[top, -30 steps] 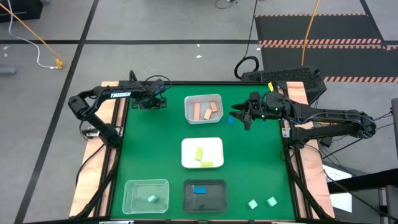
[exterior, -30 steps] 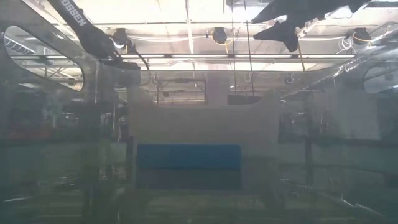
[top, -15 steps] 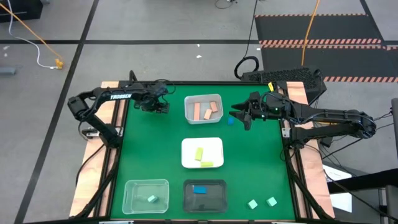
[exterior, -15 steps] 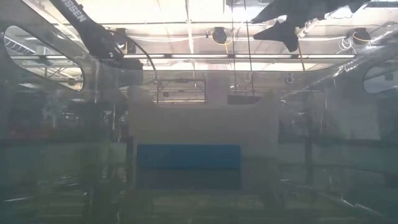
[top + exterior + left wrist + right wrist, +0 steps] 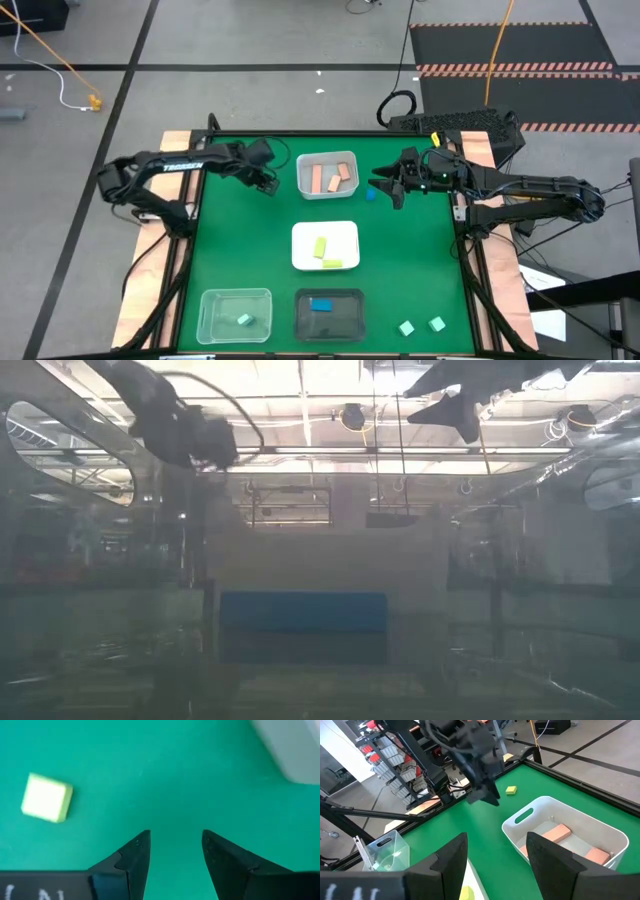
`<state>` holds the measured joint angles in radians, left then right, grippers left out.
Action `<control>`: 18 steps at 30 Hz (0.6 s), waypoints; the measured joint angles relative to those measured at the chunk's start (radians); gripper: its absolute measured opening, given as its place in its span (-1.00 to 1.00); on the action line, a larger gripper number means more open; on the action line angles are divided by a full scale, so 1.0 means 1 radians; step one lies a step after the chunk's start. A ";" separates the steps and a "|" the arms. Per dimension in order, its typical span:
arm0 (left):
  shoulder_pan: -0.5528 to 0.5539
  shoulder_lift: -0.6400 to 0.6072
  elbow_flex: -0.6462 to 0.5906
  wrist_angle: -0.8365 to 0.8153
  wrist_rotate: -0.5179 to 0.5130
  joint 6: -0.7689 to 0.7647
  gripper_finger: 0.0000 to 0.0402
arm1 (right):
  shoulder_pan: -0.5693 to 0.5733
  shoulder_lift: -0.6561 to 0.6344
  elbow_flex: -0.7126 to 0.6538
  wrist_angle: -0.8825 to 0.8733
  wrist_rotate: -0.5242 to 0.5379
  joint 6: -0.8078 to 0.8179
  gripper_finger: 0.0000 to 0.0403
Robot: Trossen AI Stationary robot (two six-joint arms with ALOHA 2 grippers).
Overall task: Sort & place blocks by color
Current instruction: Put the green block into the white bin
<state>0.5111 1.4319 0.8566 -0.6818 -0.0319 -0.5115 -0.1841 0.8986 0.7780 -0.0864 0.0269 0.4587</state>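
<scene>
low view: the counter and everything on it is lost behind a hazy clear wall; only a blue block (image 5: 303, 612) reads through it, edges soft. both arms are cut off by the top edge, pincers not legible there.

left wrist view: white tray (image 5: 295, 747) cut off at the corner, contents unseen. yellow-green block (image 5: 47, 798) is whole but blurred.

high view: that yellow-green block is hidden under the left arm. the block by the right pincer (image 5: 392, 189) is of unclear shape, can't tell if all of it shows.

right wrist view: clear tray (image 5: 387, 851) is cut by the finger (image 5: 449, 862); the pink blocks (image 5: 555, 833) are part hidden behind the tray wall.
</scene>
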 joint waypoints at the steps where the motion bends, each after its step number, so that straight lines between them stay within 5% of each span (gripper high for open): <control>1: -0.001 -0.020 0.000 -0.001 -0.005 0.022 -0.11 | 0.000 0.000 0.000 0.000 -0.001 0.000 -0.05; 18: 0.186 -0.080 -0.030 -0.089 -0.089 0.321 -0.11 | 0.000 0.000 0.000 0.003 -0.002 0.000 -0.05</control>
<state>0.6967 1.3517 0.8265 -0.7706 -0.1209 -0.1901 -0.1837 0.8989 0.7780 -0.0830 0.0254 0.4587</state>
